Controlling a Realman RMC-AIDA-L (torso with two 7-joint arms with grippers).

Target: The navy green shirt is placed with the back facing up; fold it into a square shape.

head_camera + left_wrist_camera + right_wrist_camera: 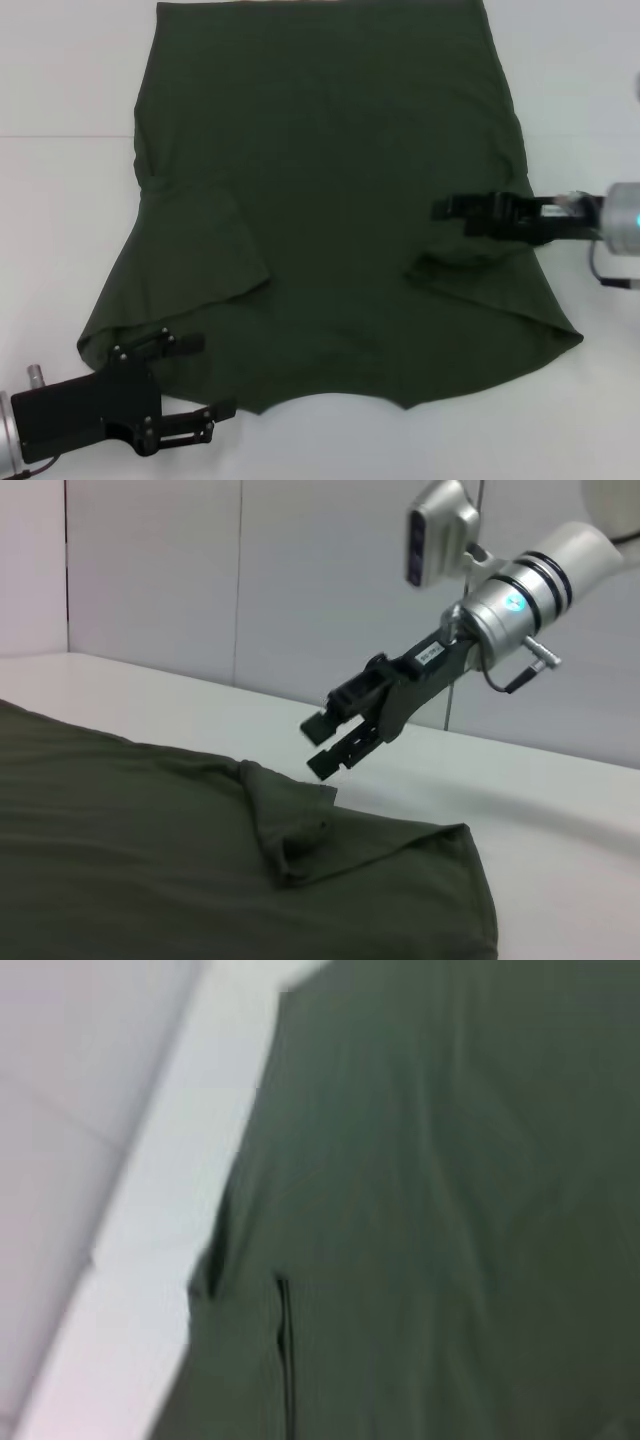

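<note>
The navy green shirt (pixel 330 200) lies spread flat on the white table (pixel 60 200), its neckline at the near edge. Both sleeves are folded inward. The right tool (pixel 452 209) hovers above the right sleeve, fingers apart, holding nothing. The left tool (pixel 205 378) waits open at the near left corner of the shirt, also empty.

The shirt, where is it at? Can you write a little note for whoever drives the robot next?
Left gripper: open, at the near left corner of the shirt, holding nothing.
Right gripper: open, hanging just above the shirt's right side over the folded-in sleeve, holding nothing.
Shirt: spread on the white table, neckline towards the robot.
Done: both sleeves lie folded inward onto the body.
Left: fold the body up into a square; the right sleeve looks a bit bunched and may need smoothing.
</note>
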